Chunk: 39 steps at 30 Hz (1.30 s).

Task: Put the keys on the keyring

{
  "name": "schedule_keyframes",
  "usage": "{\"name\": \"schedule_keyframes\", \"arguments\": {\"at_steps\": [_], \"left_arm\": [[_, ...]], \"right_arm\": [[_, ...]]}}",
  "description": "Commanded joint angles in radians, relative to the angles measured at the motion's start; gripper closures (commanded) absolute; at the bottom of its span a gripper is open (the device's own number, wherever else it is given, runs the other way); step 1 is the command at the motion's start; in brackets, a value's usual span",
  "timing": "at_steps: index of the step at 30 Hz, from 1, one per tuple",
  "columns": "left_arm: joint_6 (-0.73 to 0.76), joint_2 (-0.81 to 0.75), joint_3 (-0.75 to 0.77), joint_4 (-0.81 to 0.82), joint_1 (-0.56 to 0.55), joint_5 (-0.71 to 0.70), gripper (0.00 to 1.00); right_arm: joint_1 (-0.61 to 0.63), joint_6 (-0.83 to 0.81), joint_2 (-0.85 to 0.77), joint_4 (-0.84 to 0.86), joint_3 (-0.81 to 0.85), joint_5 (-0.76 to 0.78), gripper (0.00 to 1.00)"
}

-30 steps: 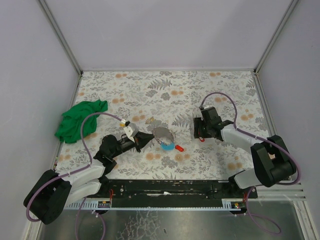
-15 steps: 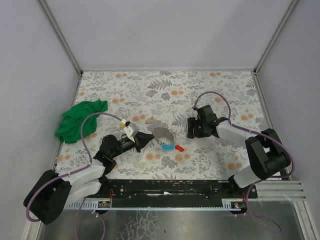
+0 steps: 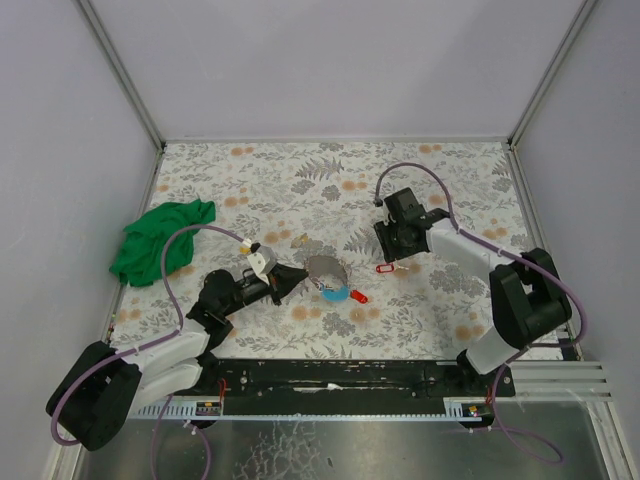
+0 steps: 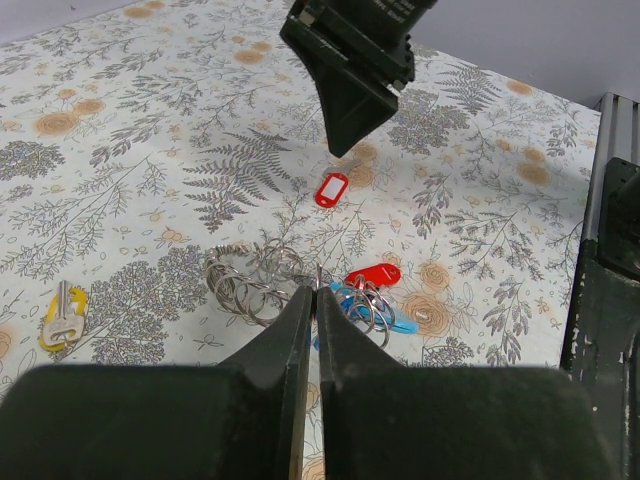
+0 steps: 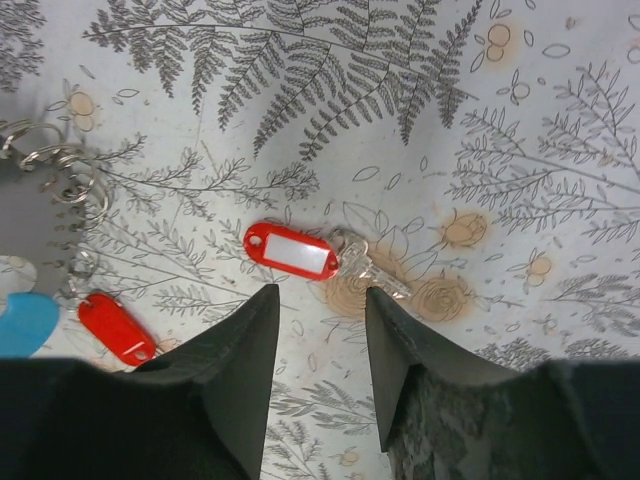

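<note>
**— Where is your right hand, and what is it doing?**

— My right hand [image 5: 320,292] hangs over the floral-patterned bench [image 3: 300,180] with its two fingers apart and nothing between them. Just beyond the tips, at 12 o'clock in the wrist view, lies the small metal key with an oblong red plastic tag [image 5: 290,250]. It lies flat, tag toward 9 o'clock and blade toward 3.

**— How would you take it up well?**

— I judge I should come straight down so the fingers straddle the tag across its short side. The tag is thicker than the blade and gives more to grip, and the thin blade could skid on the bench. I would leave free the small loop joining tag and blade, since I think that is the part to thread.

**— What does the tag look like?**

— It is glossy red with rounded ends, a white label window and a hole at its 9 o'clock end.

**— And the other hand?**

— My left hand [image 4: 315,292] has its fingers together, seemingly clamped on a wire of the silver metal keyring [image 4: 255,285]. In the top view the ring stands at 9 o'clock of the loose key, near but apart. A blue plastic tag [image 4: 398,324] and a second red plastic tag [image 4: 375,273] lie against the ring and look threaded on.

**— Anything farther out?**

— A key with a yellow head [image 4: 60,318] lies at 9 o'clock of the ring in the left wrist view. A crumpled green cloth [image 3: 160,240] is well apart at 10 o'clock.
</note>
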Motion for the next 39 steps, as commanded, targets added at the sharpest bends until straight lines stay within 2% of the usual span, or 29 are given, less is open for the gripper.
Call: {"name": "schedule_keyframes", "arguments": {"at_steps": [1, 6, 15, 22, 24, 31, 39], "left_arm": [[0.016, -0.019, 0.029, 0.026, 0.004, -0.006, 1.0], [0.019, -0.029, 0.027, 0.019, 0.004, -0.01, 1.0], [0.02, -0.026, 0.029, 0.017, 0.004, -0.006, 1.0], [0.021, -0.021, 0.03, 0.017, 0.004, -0.007, 1.0], [0.021, -0.019, 0.03, 0.019, 0.004, -0.007, 1.0], [0.015, -0.01, 0.03, 0.028, 0.004, -0.004, 1.0], [0.01, -0.01, 0.029, 0.036, 0.004, -0.007, 1.0]], "right_arm": [[-0.01, -0.139, 0.084, -0.108, 0.109, 0.011, 0.56], [-0.028, -0.161, 0.153, -0.093, 0.136, -0.046, 0.65], [-0.046, -0.178, 0.218, -0.082, 0.154, -0.096, 0.71], [-0.047, -0.171, 0.207, -0.076, 0.148, -0.108, 0.92], [-0.046, -0.163, 0.169, -0.062, 0.129, -0.1, 0.95], [0.006, -0.148, -0.037, 0.139, -0.017, -0.009, 0.98], [0.057, -0.104, -0.22, 0.605, -0.294, -0.001, 0.96]]}}
